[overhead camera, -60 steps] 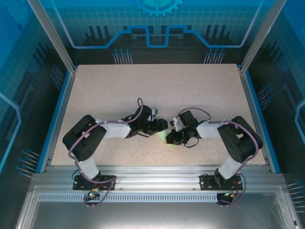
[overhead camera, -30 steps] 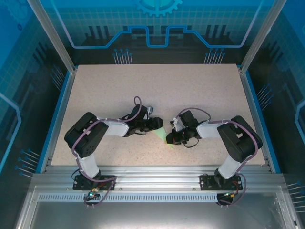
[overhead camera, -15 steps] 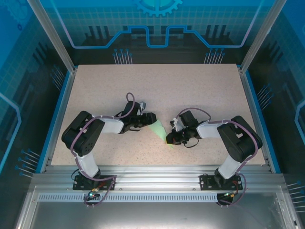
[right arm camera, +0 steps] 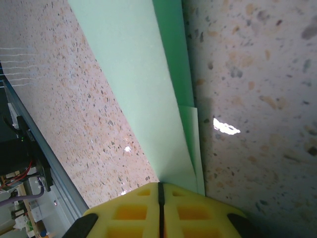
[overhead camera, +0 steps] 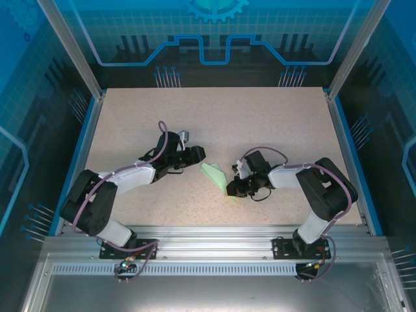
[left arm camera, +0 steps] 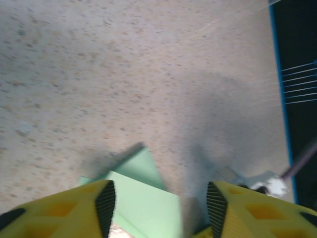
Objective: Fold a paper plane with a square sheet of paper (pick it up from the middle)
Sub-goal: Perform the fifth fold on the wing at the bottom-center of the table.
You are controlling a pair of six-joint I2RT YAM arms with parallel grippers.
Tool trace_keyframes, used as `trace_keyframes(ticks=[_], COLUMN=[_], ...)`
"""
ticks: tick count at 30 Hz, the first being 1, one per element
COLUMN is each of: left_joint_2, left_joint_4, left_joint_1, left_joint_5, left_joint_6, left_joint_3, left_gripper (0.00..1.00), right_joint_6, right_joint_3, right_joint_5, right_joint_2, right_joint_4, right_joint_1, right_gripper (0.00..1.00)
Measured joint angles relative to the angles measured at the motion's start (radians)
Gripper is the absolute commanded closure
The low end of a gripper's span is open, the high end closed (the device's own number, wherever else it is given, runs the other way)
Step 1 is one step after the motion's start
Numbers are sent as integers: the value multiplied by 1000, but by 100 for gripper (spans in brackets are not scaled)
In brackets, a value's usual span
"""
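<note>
Clamps right gripper (right arm camera: 159, 191) shut on near end of plane (overhead camera: 215, 175); holds left gripper (left arm camera: 161, 196) parted near far tip, gripping nothing. Lies on table (overhead camera: 273, 117) between both, already a narrow layered dart. Looks mostly folded; probably only final creasing and release left.

One paper plane (overhead camera: 214, 174), two arms (overhead camera: 133, 175) (overhead camera: 292, 177) — one table (overhead camera: 260, 117)

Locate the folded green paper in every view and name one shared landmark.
Top view: folded paper at mid-table.
Left wrist: paper at bottom centre, between the open yellow fingers.
Right wrist: paper from top centre down to the shut yellow fingers.
Shared landmark: the speckled tabletop.
</note>
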State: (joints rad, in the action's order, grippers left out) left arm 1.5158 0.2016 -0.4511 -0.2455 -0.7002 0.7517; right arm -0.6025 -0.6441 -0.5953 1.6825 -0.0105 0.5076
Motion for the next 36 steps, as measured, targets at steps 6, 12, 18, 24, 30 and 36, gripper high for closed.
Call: trace_keyframes(ticks=[6, 12, 18, 24, 30, 36], left_joint_2=[84, 238, 279, 305, 311, 311], left_joint_4=[-24, -10, -10, -14, -12, -10], left_joint_1=[-160, -220, -220, -220, -212, -208], left_joint_5=[-7, -13, -3, 16, 13, 5], left_joint_6=[-52, -113, -122, -143, -172, -185], left_joint_3=[58, 84, 84, 92, 92, 92], left_gripper=[63, 66, 69, 74, 75, 75], right_joint_6=[0, 0, 1, 10, 19, -4], right_joint_3=[-4, -6, -9, 10, 85, 158], right_joint_5=[0, 2, 4, 18, 38, 42], right_joint_2=[0, 0, -1, -24, -94, -153], right_joint_4=[-6, -11, -18, -23, -6, 48], right_joint_1=[0, 0, 0, 1, 1, 1], right_gripper=[91, 91, 90, 89, 87, 87])
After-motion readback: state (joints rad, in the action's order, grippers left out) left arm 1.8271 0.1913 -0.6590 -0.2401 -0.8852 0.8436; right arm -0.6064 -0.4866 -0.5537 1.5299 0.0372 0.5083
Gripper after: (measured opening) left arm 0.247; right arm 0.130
